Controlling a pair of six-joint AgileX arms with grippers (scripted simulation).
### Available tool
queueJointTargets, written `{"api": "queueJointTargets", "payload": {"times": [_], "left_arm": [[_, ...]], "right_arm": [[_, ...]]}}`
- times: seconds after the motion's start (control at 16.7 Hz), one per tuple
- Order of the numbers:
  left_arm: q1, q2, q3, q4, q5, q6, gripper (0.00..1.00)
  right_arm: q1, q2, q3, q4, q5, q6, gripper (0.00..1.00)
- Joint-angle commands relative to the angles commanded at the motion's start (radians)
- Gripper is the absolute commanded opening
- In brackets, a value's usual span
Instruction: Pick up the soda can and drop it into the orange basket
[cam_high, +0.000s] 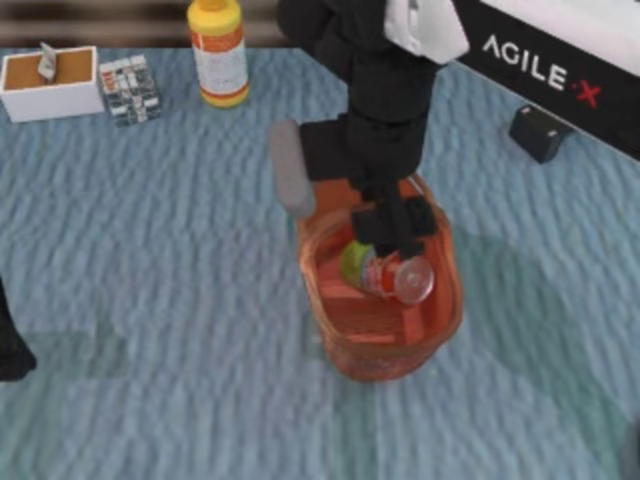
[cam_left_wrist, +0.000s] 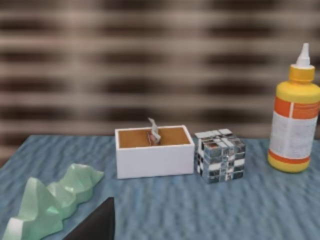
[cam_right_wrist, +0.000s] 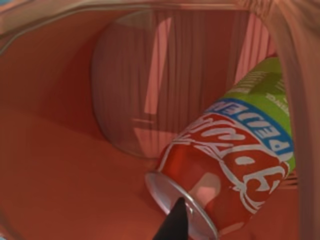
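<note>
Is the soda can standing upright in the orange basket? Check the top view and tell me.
No, the soda can lies tilted on its side inside the orange basket, silver top facing outward, beneath the right gripper.

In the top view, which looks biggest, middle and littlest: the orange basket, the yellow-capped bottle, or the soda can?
1. The orange basket, biggest by far.
2. The yellow-capped bottle, middle.
3. The soda can, littlest, lying inside the basket and partly hidden under the right claw.
</note>
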Motion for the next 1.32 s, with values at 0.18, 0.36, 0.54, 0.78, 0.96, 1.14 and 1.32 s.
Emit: {"api": "queueJointTargets", "payload": {"times": [0.18, 0.36, 0.54, 0.78, 0.96, 1.14, 1.32], "left_arm": [[0.0, 0.0, 0.0, 0.0, 0.0, 0.0, 1.0], [0.0, 0.0, 0.0, 0.0, 0.0, 0.0, 1.0], [0.0, 0.0, 0.0, 0.0, 0.0, 0.0, 1.0], [0.0, 0.0, 0.0, 0.0, 0.0, 0.0, 1.0], [0.0, 0.0, 0.0, 0.0, 0.0, 0.0, 1.0], [0.0, 0.0, 0.0, 0.0, 0.0, 0.0, 1.0], [0.0, 0.0, 0.0, 0.0, 0.0, 0.0, 1.0]], "right_arm": [[0.0, 0.0, 0.0, 0.0, 0.0, 0.0, 0.17], [0.0, 0.0, 0.0, 0.0, 0.0, 0.0, 0.0], [0.0, 0.0, 0.0, 0.0, 0.0, 0.0, 0.0], [0.0, 0.0, 0.0, 0.0, 0.0, 0.0, 0.0], [0.0, 0.0, 0.0, 0.0, 0.0, 0.0, 0.0], [0.0, 0.0, 0.0, 0.0, 0.0, 0.0, 0.0], [0.0, 0.0, 0.0, 0.0, 0.0, 0.0, 0.0]]}}
